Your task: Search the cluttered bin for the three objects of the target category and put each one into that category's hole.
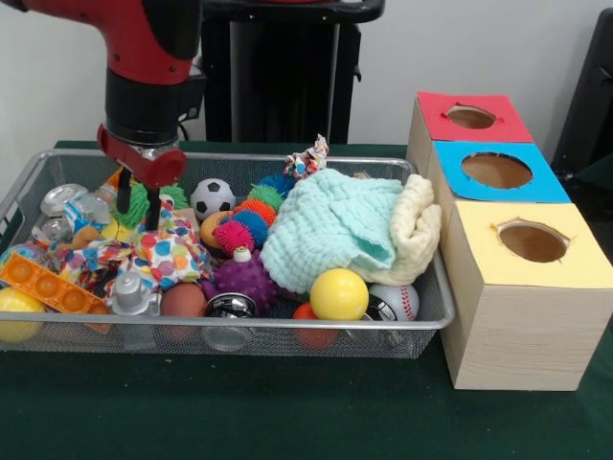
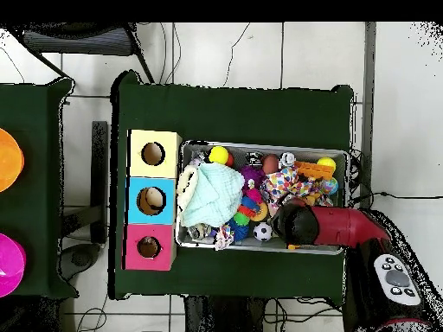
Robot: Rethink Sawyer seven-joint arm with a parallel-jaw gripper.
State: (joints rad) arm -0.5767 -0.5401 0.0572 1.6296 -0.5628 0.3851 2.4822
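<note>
- Front view: the gripper (image 1: pixel 150 220) is down inside the bin (image 1: pixel 268 326), at the bin's left end and towards its back wall.
- Its tip sits at the top edge of the spotted cloth (image 1: pixel 172 254). It cannot be told whether it touches the cloth, but it is open and holding nothing.
- The pictures do not show the target category. If it is cloth, the candidates are the spotted cloth and, at the bin's right end, the green cloth (image 1: pixel 330 225) and the cream cloth (image 1: pixel 417 225).
- Outside the bin's right end stand the red box (image 1: pixel 436 110), blue box (image 1: pixel 450 182) and yellow box (image 1: pixel 479 259), each with a hole in its top.
- Overhead view: the arm (image 2: pixel 337 226) crosses one end of the bin (image 2: pixel 260 144) and hides the gripper.
- The spotted cloth (image 2: pixel 281 181) lies mid-bin beside the arm's end, among balls and toys.
- The green cloth (image 2: pixel 212 194) lies at the bin's box end.
- Procedure: descend onto a raised fold clear of the hard toys, then close on cloth only.
- Lift straight up until the hanging cloth clears the bin's rim, so it drags no neighbour out.
- Carry along the bin to the boxes, and release only when centred over the matching hole.
</note>
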